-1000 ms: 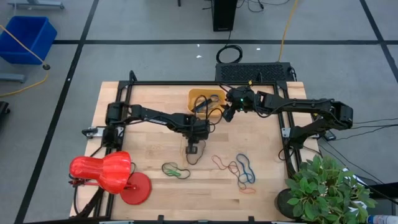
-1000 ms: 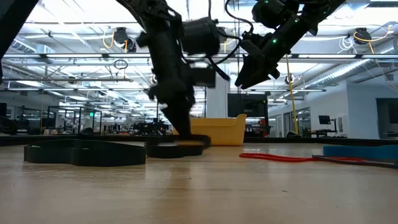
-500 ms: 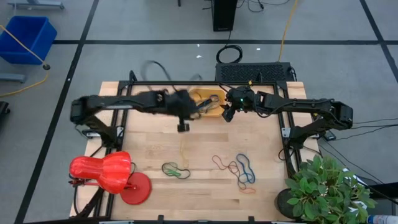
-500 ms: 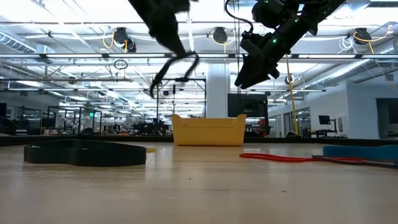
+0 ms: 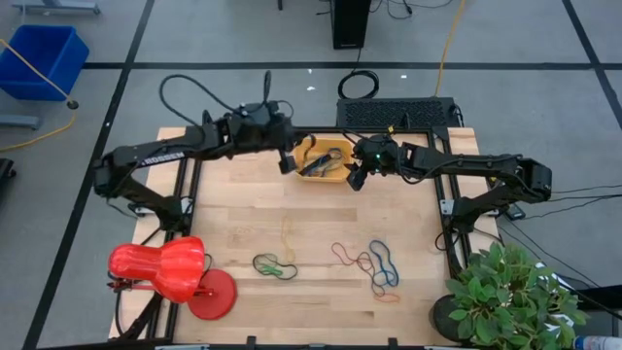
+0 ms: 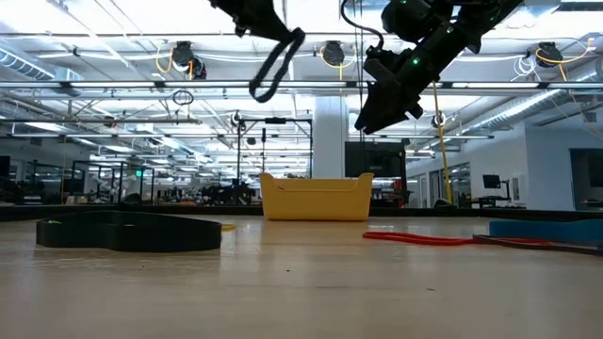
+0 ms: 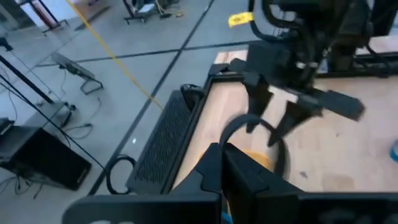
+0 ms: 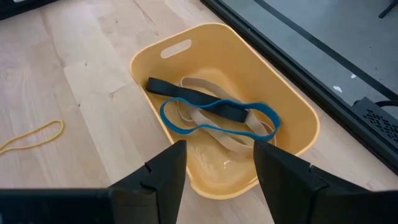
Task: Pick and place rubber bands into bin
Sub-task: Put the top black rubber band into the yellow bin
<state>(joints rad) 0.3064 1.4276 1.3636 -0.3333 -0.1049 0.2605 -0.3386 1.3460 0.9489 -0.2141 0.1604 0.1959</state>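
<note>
The orange-yellow bin stands at the table's far middle and holds a black, a blue and a tan rubber band. My left gripper is raised just left of the bin, shut on a black rubber band. My right gripper hangs open above the bin's right near corner, touching nothing. More rubber bands lie flat on the table: tan, green and black, orange, blue, red. My left gripper pinches the black rubber band at one end of its loop between its two shut fingers. The fingers slant down toward the bin from the table's left. The rest of the loop hangs slack below the fingers, lifted clear of the table.
A red lamp-like object stands at the near left corner and a potted plant at the near right. A black frame runs along the table's far edge behind the bin. Bare wood lies between the bin and the loose bands.
My left gripper, shut the whole time, has risen from the table's middle and gone toward the far edge to the bin's left side, tipping from pointing down to nearly level. The black band has left the table with it and now hangs clear.
</note>
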